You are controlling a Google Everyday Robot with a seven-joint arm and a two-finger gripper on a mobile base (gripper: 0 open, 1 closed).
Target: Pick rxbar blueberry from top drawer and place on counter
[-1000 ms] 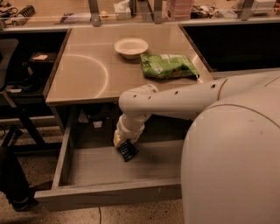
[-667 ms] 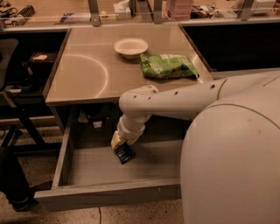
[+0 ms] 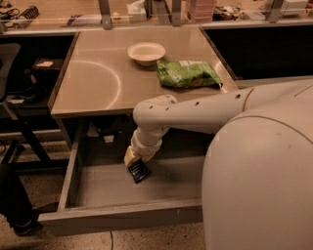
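Observation:
The top drawer [image 3: 93,188] stands pulled open below the counter [image 3: 93,80]. My arm reaches down into it from the right. My gripper [image 3: 135,162] hangs over the drawer's middle, shut on the rxbar blueberry [image 3: 139,171], a small dark bar that sticks out below the fingers, tilted, just above the drawer floor.
On the counter sit a white bowl [image 3: 146,52] and a green chip bag [image 3: 187,73]. A cluttered shelf with metal posts [image 3: 105,12] runs along the back. Dark chair parts [image 3: 12,73] stand to the left. My white body [image 3: 259,185] fills the lower right.
The gripper with the dark bar has barely moved inside the drawer.

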